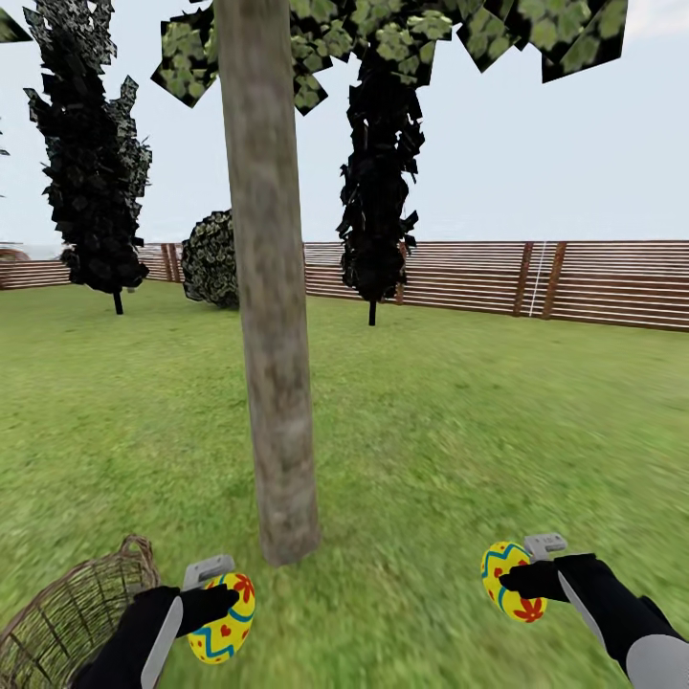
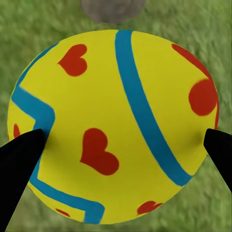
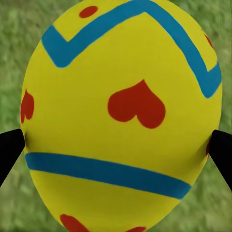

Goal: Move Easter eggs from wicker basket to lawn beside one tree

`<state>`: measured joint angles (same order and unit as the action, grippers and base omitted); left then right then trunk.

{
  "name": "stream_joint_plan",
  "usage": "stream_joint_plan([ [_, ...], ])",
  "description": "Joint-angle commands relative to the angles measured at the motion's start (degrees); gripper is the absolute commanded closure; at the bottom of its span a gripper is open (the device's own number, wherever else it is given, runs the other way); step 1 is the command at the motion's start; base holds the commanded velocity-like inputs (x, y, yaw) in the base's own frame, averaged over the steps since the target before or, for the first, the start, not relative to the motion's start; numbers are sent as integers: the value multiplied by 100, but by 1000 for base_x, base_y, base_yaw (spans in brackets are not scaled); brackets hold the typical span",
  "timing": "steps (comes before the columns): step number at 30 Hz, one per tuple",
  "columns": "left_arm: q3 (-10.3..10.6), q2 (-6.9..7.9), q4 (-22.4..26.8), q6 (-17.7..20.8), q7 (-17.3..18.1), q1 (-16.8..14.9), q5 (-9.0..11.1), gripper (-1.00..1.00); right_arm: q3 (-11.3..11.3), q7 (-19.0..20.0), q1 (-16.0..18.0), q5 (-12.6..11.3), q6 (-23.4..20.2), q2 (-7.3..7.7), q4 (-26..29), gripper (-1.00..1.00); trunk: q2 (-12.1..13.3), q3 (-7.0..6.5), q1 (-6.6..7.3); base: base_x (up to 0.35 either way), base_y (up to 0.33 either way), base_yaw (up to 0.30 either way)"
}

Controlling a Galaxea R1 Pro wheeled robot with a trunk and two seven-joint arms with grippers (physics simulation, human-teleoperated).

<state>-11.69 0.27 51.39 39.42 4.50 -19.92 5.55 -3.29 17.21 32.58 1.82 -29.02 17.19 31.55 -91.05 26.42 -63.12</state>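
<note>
You are clamping one Easter egg (image 1: 222,619) in your left gripper (image 1: 226,605) and another (image 1: 510,581) in your right gripper (image 1: 511,580), flanking the tree (image 1: 271,383) at frame bottom; neither is lying on the lawn (image 1: 431,459) yet.

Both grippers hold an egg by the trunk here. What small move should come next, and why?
Probably lower the left gripper and release its egg on the lawn: it hangs close to the tree base, while the right gripper holds its egg farther out.

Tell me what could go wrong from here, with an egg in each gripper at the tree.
1. Each egg, left and right, is held only at its sides by thin fingertips; a jolt might slip one.
2. Released high, they could roll away from the tree.
3. The wicker basket crowds the left gripper.
</note>
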Motion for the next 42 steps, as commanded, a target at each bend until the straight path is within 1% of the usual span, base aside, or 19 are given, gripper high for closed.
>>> stream_joint_plan([
  [1,-9,-1,4,40,-13,-3,51,100,-22,15,3,20,-31,-1,10,100,-45,25,-22,0,0,0],
  [7,-14,-1,-100,56,-29,-3,43,100,-22,10,3,17,-68,-20,-30,100,-286,133,-154,0,0,0],
  [16,-9,-1,-103,57,-28,-3,43,100,-22,-7,3,13,-60,-23,-43,100,-647,295,-352,0,0,0],
  [23,-9,-52,-104,49,-34,-3,43,100,-22,-7,3,17,-51,-32,-43,100,-928,420,-506,0,0,0],
  [37,-9,-62,-111,48,-28,-3,43,100,-22,-16,3,20,-51,-38,-43,100,-1489,672,-813,0,0,0],
  [42,-9,-54,-103,48,-28,-3,43,100,-25,-24,3,20,-42,-49,-136,100,-1690,761,-923,0,0,0],
])
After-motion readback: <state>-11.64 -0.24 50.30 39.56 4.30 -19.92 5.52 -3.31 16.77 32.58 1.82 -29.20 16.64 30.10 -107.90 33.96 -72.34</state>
